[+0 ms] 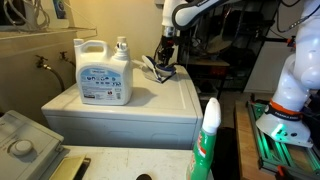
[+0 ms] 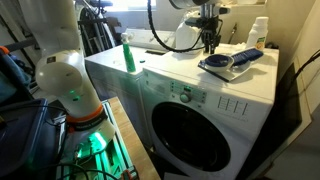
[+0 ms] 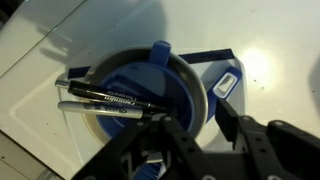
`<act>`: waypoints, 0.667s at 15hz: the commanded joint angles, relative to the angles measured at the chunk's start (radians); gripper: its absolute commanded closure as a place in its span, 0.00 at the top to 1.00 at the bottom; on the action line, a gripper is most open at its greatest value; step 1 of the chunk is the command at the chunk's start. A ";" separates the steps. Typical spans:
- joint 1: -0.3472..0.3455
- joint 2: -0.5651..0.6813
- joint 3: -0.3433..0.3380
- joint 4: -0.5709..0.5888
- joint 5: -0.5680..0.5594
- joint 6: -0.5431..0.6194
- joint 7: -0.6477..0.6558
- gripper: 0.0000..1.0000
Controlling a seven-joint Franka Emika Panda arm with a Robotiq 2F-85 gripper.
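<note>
The tool [image 3: 207, 132] hangs just above a round blue plastic bowl with a grey rim [image 3: 200, 90], its two black fingers [image 3: 180, 138] half open and holding nothing. The bowl sits on a flat white dustpan with a dark-blue edge [image 3: 215, 62] on the white washing-machine top that serves as bench [image 3: 60, 50].

Two marker pens, one black with silver lettering [image 3: 105, 98] and one silver with dark lettering, lie side by side across the bowl's rim, at about eight o'clock from its centre in the wrist view. In an exterior view a big white detergent jug with a blue label [image 1: 103, 72] stands well apart at nine o'clock from the bowl, and a green spray bottle [image 1: 208, 140] rises in the foreground.

To my eye the step is the approach to the pens. The tool is centred nearer the bowl's four o'clock edge, so it wants to slide toward eight o'clock first. I'd turn the wrist until the fingers straddle the barrels crosswise, then come down slowly. The pens only rest on the rim, so a nudge could roll them off or tip the bowl.
</note>
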 commanded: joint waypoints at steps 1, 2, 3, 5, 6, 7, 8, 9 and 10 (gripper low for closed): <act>0.018 0.061 -0.032 0.058 0.000 -0.023 0.007 0.47; 0.019 0.073 -0.035 0.069 0.003 -0.025 0.007 0.42; 0.021 0.082 -0.037 0.078 0.004 -0.028 0.007 0.41; 0.023 0.098 -0.041 0.092 0.004 -0.030 0.007 0.36; 0.024 0.105 -0.043 0.099 0.004 -0.032 0.007 0.31; 0.025 0.111 -0.046 0.105 0.003 -0.034 0.008 0.27; 0.027 0.115 -0.048 0.108 0.003 -0.035 0.008 0.26; 0.028 0.119 -0.050 0.109 0.004 -0.037 0.008 0.20; 0.029 0.122 -0.052 0.111 0.004 -0.039 0.008 0.21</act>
